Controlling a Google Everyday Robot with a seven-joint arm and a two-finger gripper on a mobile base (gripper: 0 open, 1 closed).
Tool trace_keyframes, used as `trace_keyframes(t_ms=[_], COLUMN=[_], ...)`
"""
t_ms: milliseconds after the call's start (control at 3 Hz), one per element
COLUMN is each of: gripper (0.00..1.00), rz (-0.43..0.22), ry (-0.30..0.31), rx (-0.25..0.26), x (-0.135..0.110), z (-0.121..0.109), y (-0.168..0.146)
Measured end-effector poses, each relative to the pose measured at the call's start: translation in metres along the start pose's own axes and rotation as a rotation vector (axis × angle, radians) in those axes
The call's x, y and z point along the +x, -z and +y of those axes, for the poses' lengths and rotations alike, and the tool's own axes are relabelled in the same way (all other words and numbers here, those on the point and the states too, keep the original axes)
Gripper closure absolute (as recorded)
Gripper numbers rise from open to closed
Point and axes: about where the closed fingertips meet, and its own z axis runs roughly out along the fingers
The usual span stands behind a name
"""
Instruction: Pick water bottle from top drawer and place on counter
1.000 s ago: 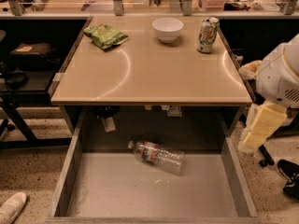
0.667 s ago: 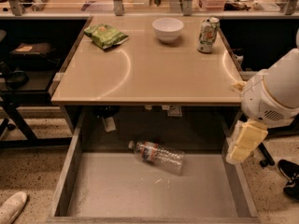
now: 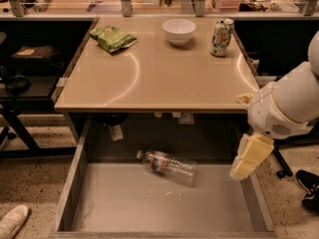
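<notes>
The water bottle, clear with a white cap and a red-blue label band, lies on its side on the grey bottom of the open top drawer, near the drawer's back, cap pointing left. The beige counter spans above the drawer's back. My gripper, pale yellow on a white arm, hangs over the drawer's right wall, to the right of the bottle and a little above it, not touching it.
On the counter stand a white bowl, a green-white drink can and a green snack bag. A white shoe shows at the bottom left and black shoes at the right. A dark table stands at the left.
My arm and gripper have moved left and down, from beside the counter's right edge to over the drawer's right wall. The bottle has not moved.
</notes>
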Motion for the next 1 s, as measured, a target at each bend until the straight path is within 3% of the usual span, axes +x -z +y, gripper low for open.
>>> trace_keyframes(t_ms=[333,667,1000], gripper=[0.0,0.0,0.0], rz=[-0.131,-0.27,-0.34], ry=[-0.012,-0.026,-0.024], rx=[-0.073,-0.108,-0.105], x=[-0.028,-0.062,-0.089], z=[0.024,0.037,0.044], y=[-0.051,-0.094,-0.131])
